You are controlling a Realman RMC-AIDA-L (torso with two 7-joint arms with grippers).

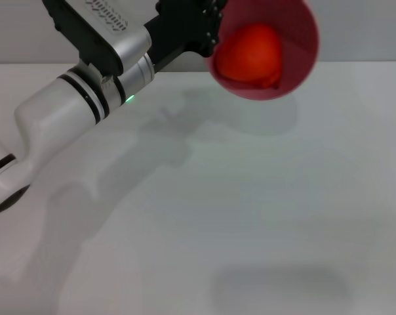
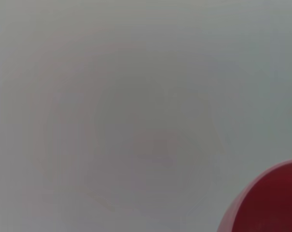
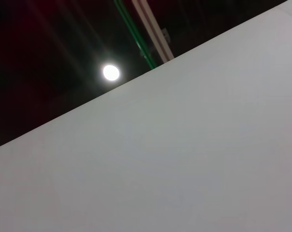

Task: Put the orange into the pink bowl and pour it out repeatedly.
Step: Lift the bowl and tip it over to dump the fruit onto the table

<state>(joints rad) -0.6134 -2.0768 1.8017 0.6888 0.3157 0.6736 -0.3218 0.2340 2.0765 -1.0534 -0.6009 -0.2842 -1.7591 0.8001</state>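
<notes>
My left gripper (image 1: 212, 34) is shut on the rim of the pink bowl (image 1: 296, 65) and holds it high above the table at the far centre. The bowl is tipped so that its opening faces me. The orange (image 1: 250, 54) lies inside the bowl against its lower wall. A curved part of the bowl's rim (image 2: 269, 200) shows in a corner of the left wrist view, in front of bare white wall. My right gripper is out of view.
The white table (image 1: 237, 216) spreads under the bowl and toward me. The left arm (image 1: 86, 98) reaches in from the left side. The right wrist view shows a white wall (image 3: 184, 159), a dark ceiling and a lamp (image 3: 111, 72).
</notes>
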